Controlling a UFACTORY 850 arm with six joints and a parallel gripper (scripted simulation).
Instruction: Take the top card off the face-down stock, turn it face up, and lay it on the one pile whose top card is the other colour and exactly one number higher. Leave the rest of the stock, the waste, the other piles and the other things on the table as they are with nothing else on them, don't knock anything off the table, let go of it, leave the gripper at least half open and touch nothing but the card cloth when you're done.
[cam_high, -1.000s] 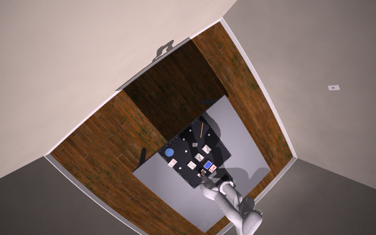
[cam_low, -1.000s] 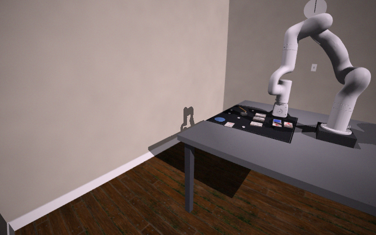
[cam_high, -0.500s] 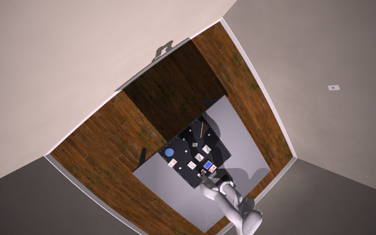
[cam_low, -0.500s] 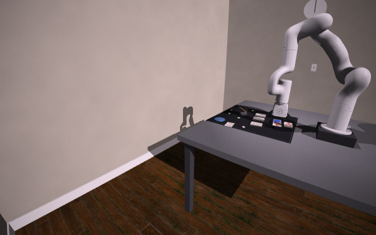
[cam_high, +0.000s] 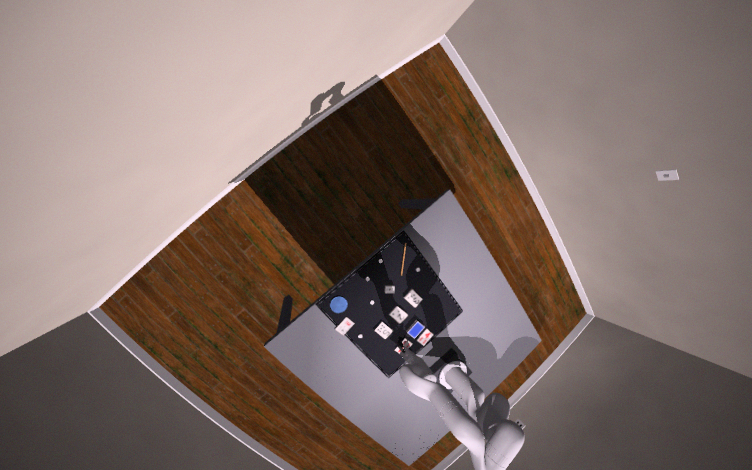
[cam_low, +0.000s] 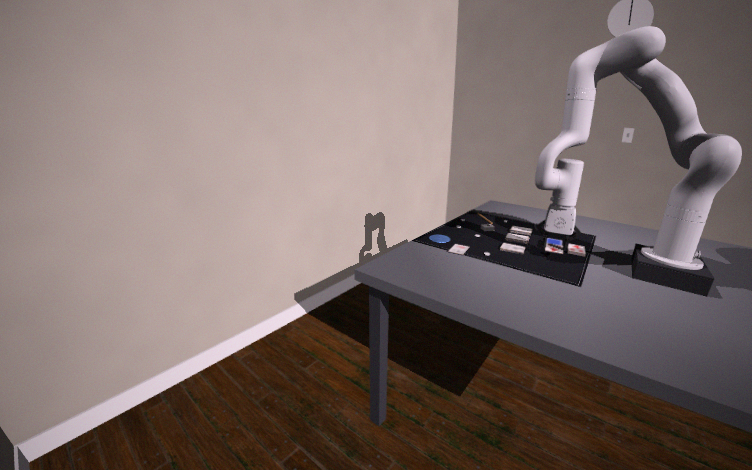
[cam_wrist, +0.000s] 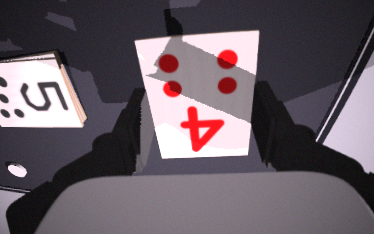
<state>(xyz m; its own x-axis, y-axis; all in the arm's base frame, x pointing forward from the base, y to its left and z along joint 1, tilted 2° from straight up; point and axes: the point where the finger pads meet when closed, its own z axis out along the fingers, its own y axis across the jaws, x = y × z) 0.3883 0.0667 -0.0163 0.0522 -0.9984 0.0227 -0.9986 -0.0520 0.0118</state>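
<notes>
My gripper (cam_wrist: 201, 104) is shut on a face-up red 4 card (cam_wrist: 200, 102), one finger on each long edge, low over the black card cloth (cam_high: 388, 310). In the wrist view a pile topped by a black 5 (cam_wrist: 37, 95) lies to the left of the held card. The blue-backed stock (cam_high: 415, 329) sits just beyond my gripper (cam_high: 406, 344), with the face-up waste card (cam_high: 425, 336) beside it. Three piles (cam_high: 383, 330) (cam_high: 398, 314) (cam_high: 413, 298) run in a row across the cloth. From the side, my gripper (cam_low: 559, 224) hangs in front of the stock (cam_low: 554, 244).
A blue disc (cam_high: 338, 304), a lone face-up card (cam_high: 344, 325), a pencil (cam_high: 403, 259), a small box (cam_high: 389, 288) and small white tokens lie on the cloth. The cloth's edge and the grey table (cam_wrist: 350, 125) are close on the right. The arm's base (cam_low: 673, 266) stands behind.
</notes>
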